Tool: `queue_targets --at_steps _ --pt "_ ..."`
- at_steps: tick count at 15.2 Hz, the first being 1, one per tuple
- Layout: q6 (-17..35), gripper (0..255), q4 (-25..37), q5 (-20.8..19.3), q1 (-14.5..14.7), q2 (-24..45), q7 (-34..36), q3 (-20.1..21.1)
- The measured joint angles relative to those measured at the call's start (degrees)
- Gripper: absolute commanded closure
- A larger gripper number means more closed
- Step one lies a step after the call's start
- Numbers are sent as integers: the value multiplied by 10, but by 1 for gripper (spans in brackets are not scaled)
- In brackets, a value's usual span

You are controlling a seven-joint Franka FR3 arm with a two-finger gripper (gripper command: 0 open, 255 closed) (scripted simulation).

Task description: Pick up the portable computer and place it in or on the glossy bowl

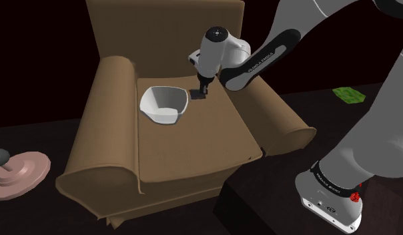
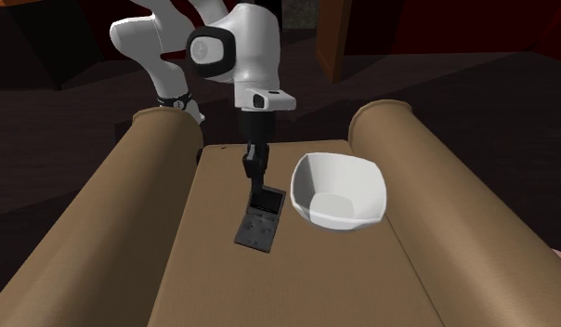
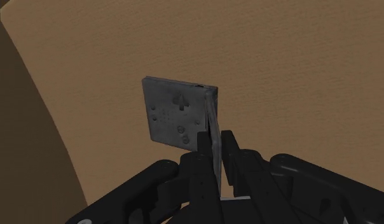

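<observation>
Laptop [image 2: 254, 228] | your claw [image 2: 256, 181] pinches its raised lid | rests on armchair seat [image 2: 297, 279], just beside white bowl [image 2: 339, 190] | lift and placing left for you

We log laptop [image 2: 258, 223]: small, dark grey, open, keyed base lying flat, lid upright, clasped edge-on by the pincer [image 3: 216, 145] | place: brown armchair seat [image 2: 297, 279], just beside the bowl, not touching it | bowl [image 2: 318, 182]: white, glossy, rounded-square rim, upright on the same seat
</observation>
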Motion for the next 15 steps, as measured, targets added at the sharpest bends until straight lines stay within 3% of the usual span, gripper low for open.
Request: queue_targets --at_steps 15 --pt "-80 255 13 102 -12 -82 -99 30"
